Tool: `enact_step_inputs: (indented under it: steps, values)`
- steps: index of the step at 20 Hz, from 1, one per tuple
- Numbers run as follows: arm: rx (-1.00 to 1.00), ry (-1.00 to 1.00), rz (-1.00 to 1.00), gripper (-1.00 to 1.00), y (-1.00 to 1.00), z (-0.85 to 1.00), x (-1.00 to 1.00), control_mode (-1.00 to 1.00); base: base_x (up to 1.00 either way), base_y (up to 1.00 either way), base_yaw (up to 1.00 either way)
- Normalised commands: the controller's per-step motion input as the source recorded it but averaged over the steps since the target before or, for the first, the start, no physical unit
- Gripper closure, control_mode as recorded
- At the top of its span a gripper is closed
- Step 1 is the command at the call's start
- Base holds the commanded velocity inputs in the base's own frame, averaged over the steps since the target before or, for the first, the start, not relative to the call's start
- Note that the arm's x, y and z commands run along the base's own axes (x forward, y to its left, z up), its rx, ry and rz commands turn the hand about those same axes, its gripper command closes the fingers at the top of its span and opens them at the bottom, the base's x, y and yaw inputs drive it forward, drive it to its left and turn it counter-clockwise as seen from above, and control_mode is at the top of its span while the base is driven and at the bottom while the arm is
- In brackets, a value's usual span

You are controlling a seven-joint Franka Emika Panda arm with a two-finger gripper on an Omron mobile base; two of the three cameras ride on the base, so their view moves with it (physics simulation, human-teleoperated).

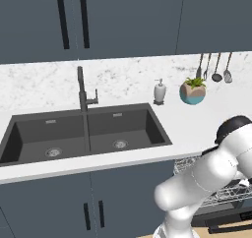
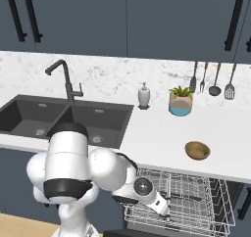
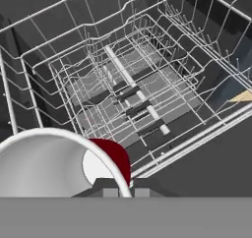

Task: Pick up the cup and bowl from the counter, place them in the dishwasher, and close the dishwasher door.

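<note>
1. The hand (image 3: 122, 192) is pinched tight on the cup's (image 3: 44, 165) pale rim, one finger inside and one outside, and the cup hangs just over the rack (image 3: 133, 94).
2. In the hand view, silver wires and tines lie under the cup, with the dark dishwasher (image 3: 206, 168) floor beneath them.
3. In the right base view the arm reaches down into the rack (image 2: 196, 197), which is pulled out under the bench (image 2: 162, 133) edge.
4. The bowl (image 2: 197, 150) sits upright on the bench, above the rack and near the front edge.
5. The plant pot (image 2: 180, 102) and soap bottle (image 2: 143, 96) stand behind the bowl, by the wall.
6. The sink (image 1: 83, 131) lies to the rack's left.
</note>
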Motion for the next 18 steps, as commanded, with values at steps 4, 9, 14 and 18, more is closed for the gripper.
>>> enact_step_inputs:
  steps: [4,9,14,18]
  values:
    - [0.00,0.16,0.09,1.00,0.00,0.00,0.08,-1.00,0.00,0.00,0.00]
    - [0.00,0.04,0.06,1.00,0.00,-0.15,-0.01,-1.00,0.00,0.00,0.00]
    - [0.01,-0.03,0.04,1.00,-0.07,-0.16,-0.01,-1.00,0.00,0.00,0.00]
    - [0.03,-0.02,0.00,1.00,-0.26,-0.07,0.00,-1.00,0.00,0.00,0.00]
